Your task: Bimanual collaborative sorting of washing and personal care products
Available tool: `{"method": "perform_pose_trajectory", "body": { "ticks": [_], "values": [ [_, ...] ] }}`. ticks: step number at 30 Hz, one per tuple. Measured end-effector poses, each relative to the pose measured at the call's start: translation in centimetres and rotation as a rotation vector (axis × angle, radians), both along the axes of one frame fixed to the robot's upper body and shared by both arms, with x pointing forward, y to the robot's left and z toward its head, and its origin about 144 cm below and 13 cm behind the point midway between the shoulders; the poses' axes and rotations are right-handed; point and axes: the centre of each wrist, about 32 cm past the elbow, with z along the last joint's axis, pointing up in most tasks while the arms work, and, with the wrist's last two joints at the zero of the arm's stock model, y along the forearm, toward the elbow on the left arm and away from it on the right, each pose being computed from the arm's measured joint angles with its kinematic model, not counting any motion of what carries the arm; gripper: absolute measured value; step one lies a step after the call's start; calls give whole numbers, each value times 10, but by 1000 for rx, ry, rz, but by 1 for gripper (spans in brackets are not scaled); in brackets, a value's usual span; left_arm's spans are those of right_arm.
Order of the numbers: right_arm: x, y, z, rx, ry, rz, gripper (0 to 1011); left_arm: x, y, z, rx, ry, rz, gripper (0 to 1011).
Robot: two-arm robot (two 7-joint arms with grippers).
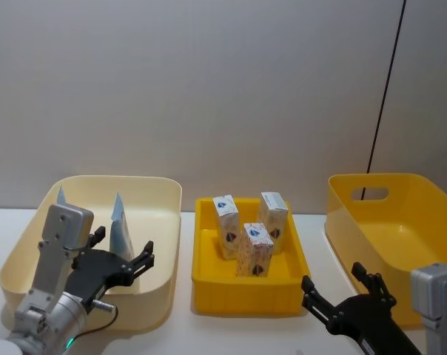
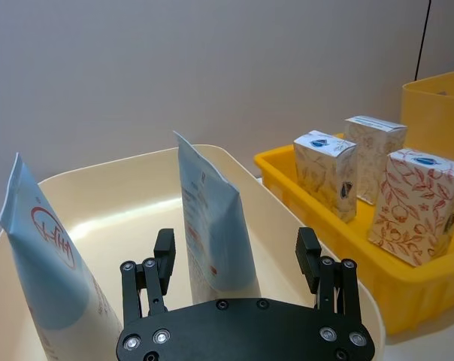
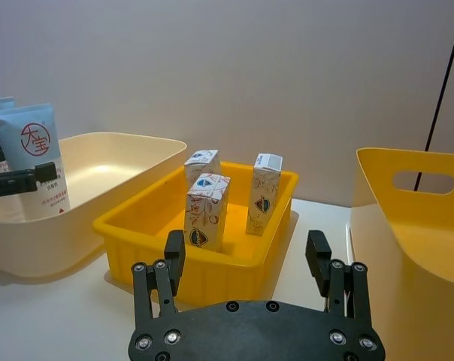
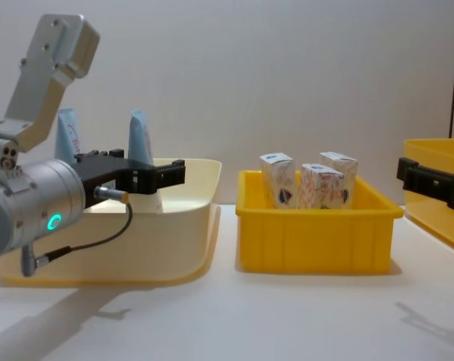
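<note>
Here the tube [image 2: 212, 218] stands upright, crimp uppermost; left gripper [image 2: 236, 244] gapes near it

Bright, soft, even light comes from above. On the table [image 4: 227, 323] below the left pincer [image 4: 148, 169] lies a faint, diffuse shadow of the arm [image 4: 31, 203]; a thin dark strip edges the yellow tray [image 4: 317, 241] to the pincer's right. Edges look crisp.

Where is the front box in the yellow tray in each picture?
Head view: the front carton, nearest the robot in the yellow tray.
Left wrist view: the carton that looks largest, closest to the camera.
Right wrist view: the nearest carton, partly hiding another.
Chest view: the middle of three cartons.
Shared landmark: the yellow tray.
</note>
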Motion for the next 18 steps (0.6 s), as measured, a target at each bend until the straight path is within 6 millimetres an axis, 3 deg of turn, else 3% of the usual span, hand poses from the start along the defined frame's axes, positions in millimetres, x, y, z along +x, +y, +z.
{"method": "perform_pose_trajectory", "body": {
  "ticks": [6,14,18],
  "values": [
    [0,0,0,0,0,0,1001,8,-2,0,12,6,13,1000],
    [0,0,0,0,0,0,1001,12,-3,-1,19,10,22,834],
    [0,0,0,0,0,0,1000,14,-3,-1,21,11,24,684]
  ]
}}
